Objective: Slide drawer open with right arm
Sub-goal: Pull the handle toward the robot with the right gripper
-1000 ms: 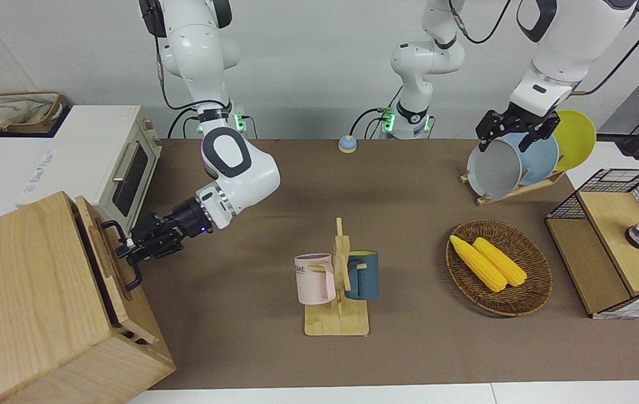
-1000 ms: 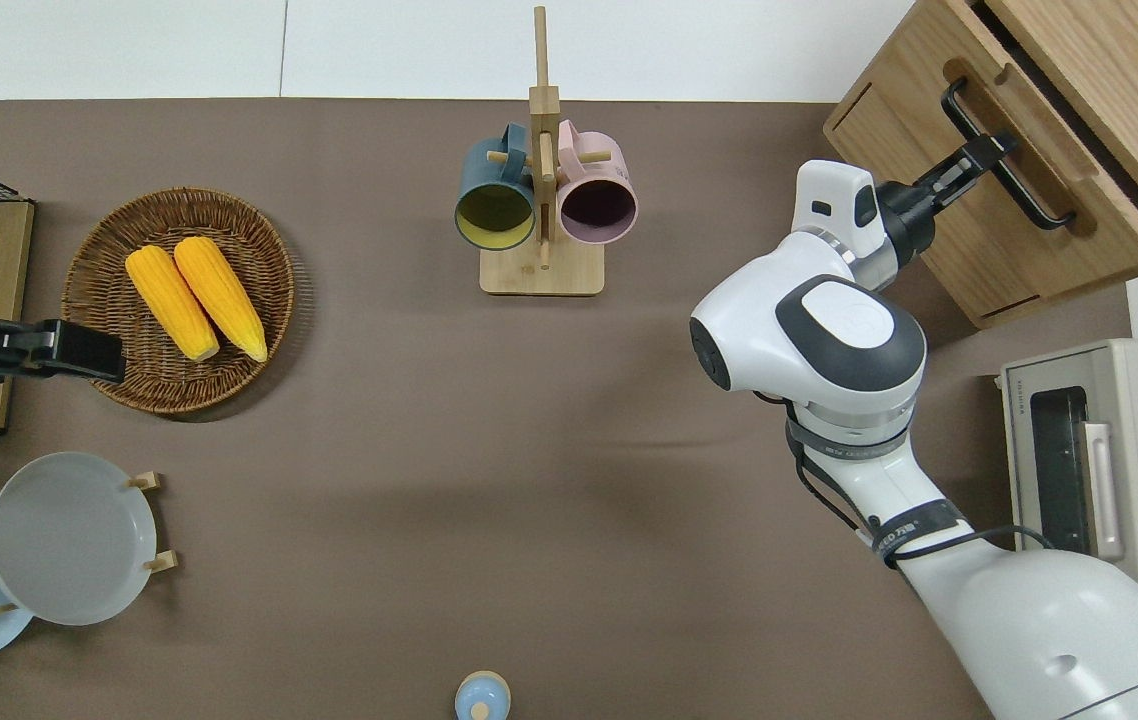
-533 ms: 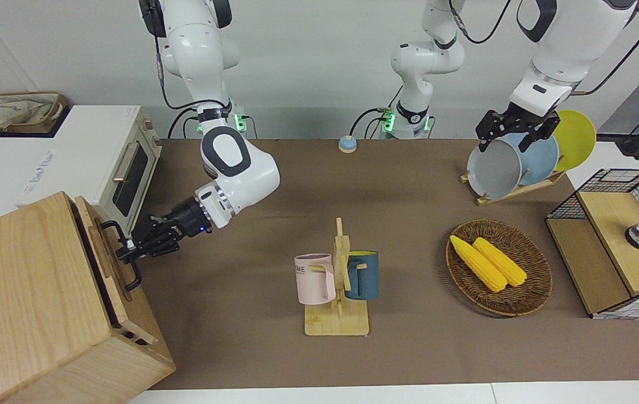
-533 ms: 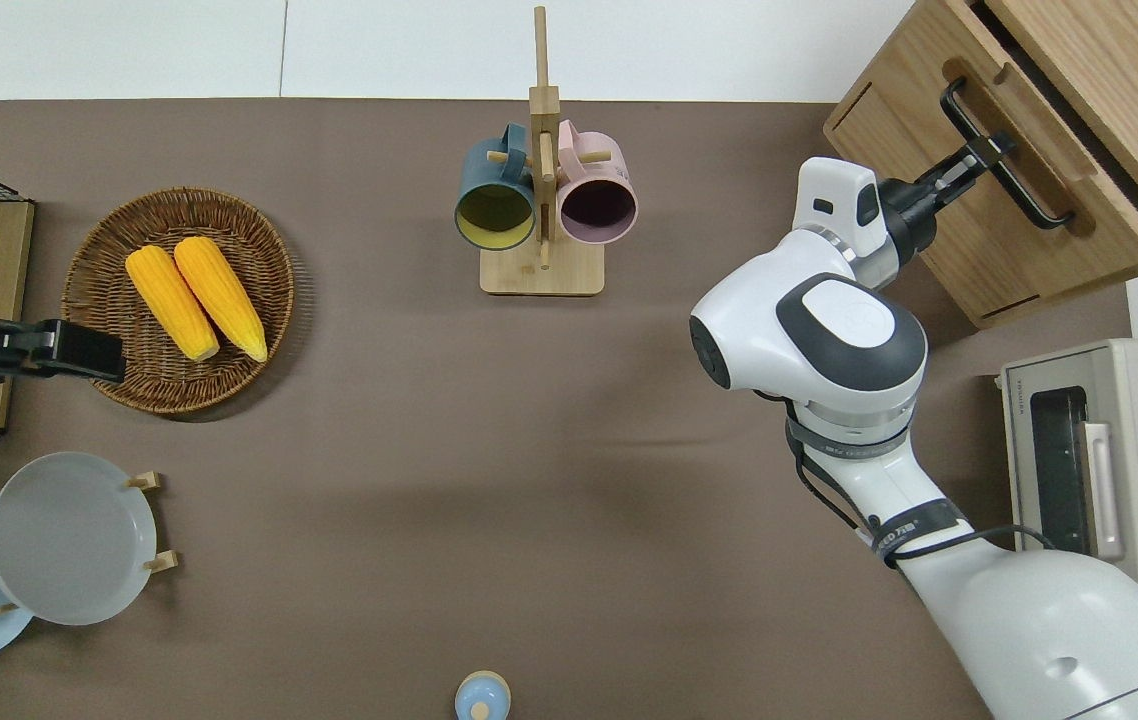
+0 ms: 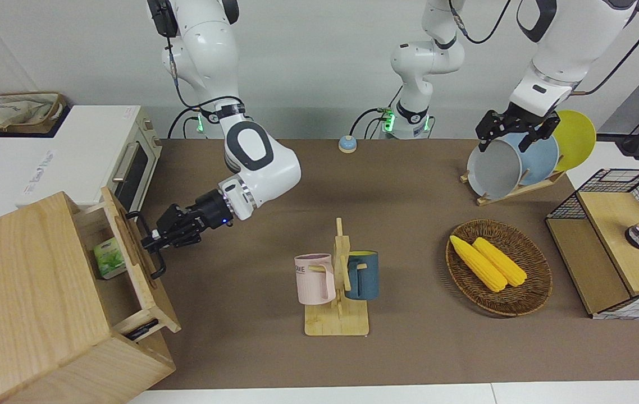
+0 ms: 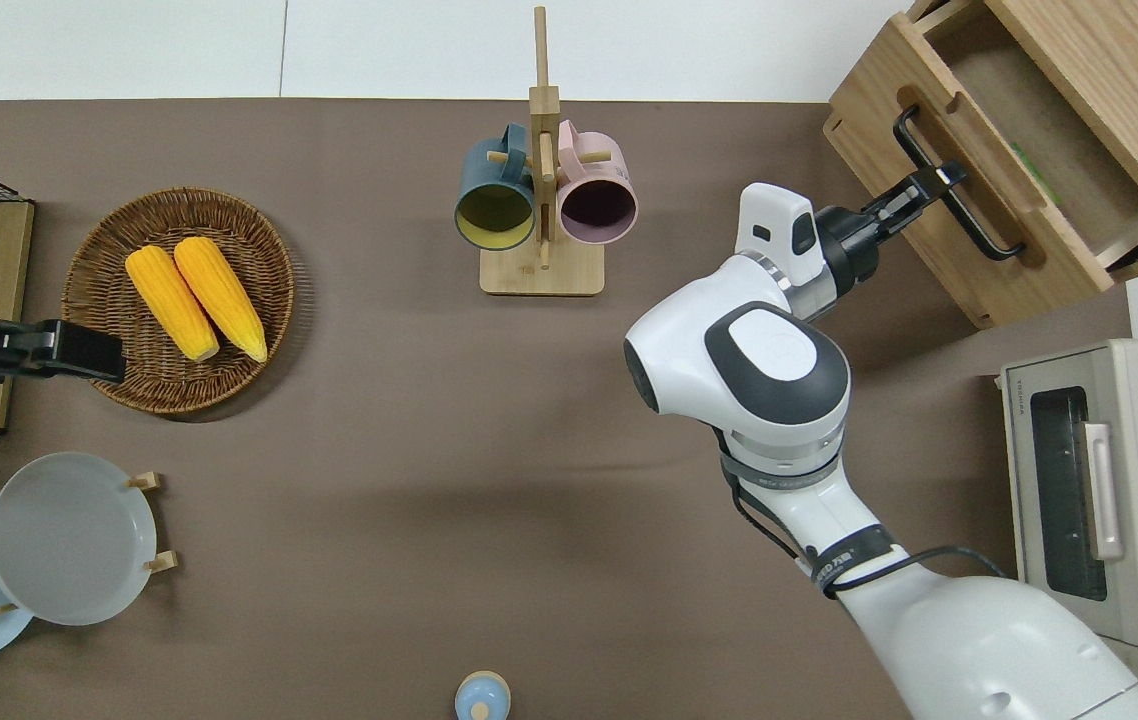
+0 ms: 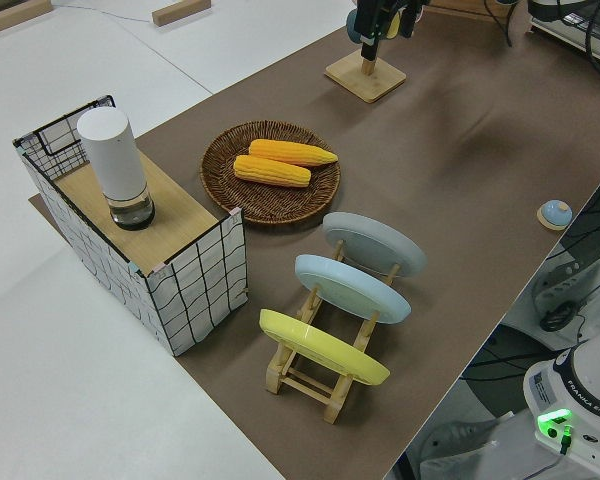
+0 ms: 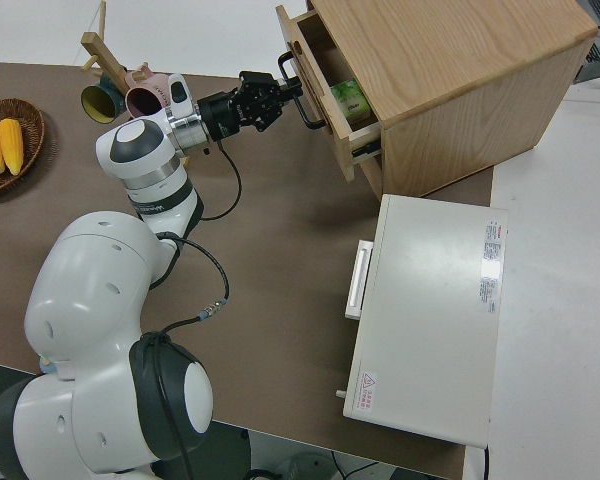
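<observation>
The drawer [image 5: 148, 297] of the big light-wood box [image 5: 27, 292] stands pulled partly out, at the right arm's end of the table. A small green packet [image 5: 109, 258] lies inside it. My right gripper [image 5: 148, 241] is shut on the drawer's black loop handle [image 5: 156, 264], about midway along it. The overhead view shows the same hold: the gripper [image 6: 934, 180] on the handle [image 6: 974, 220] of the drawer [image 6: 929, 240]. The right side view shows the gripper [image 8: 280, 95] at the open drawer [image 8: 325, 90]. My left arm is parked, its gripper [image 5: 513, 126] open.
A white toaster oven [image 5: 128, 168] stands beside the box, nearer to the robots. A mug rack [image 5: 337, 280] with two mugs is mid-table. A basket of corn [image 5: 499, 266], a plate rack [image 5: 516, 163] and a wire-mesh box [image 5: 622, 241] are toward the left arm's end.
My right gripper has drawn back from the box with the handle in it. The drawer has slid out and its inside with the green packet now shows. The left arm has not moved.
</observation>
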Tool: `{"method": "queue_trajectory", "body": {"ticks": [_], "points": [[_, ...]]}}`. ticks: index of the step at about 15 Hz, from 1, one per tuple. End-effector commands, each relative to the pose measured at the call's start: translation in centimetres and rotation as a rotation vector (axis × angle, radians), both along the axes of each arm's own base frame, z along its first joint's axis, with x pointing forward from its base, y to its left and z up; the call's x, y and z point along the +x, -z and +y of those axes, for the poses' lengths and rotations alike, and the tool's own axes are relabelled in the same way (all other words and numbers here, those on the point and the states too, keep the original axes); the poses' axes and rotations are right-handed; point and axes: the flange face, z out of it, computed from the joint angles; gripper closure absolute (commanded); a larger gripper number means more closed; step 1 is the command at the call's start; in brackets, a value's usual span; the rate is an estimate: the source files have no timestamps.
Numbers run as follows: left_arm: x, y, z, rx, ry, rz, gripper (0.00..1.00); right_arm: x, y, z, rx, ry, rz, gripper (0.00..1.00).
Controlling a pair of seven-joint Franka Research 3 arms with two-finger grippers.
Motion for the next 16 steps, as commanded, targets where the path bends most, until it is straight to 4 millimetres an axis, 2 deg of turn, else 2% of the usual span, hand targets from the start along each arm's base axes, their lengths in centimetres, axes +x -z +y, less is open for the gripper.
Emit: {"method": "queue_trajectory", "body": {"ticks": [1,8,12,16], "points": [[0.2,-0.4,0.1,0.016,0.012,0.005,0.01,-1.3,0.1,4.1,0.001,-0.055,0.046,1.000],[0.2,-0.4,0.1,0.016,0.012,0.005,0.01,-4.3,-0.5,10.6,0.027,-0.058,0.049,1.000],[0.2,-0.3,0.1,0.016,0.012,0.006,0.01,-5.8,-0.6,13.0,0.029,-0.070,0.054,1.000],[0.2,-0.3,0.1,0.016,0.012,0.006,0.01,-7.3,0.0,15.3,0.005,-0.065,0.061,1.000]]}}
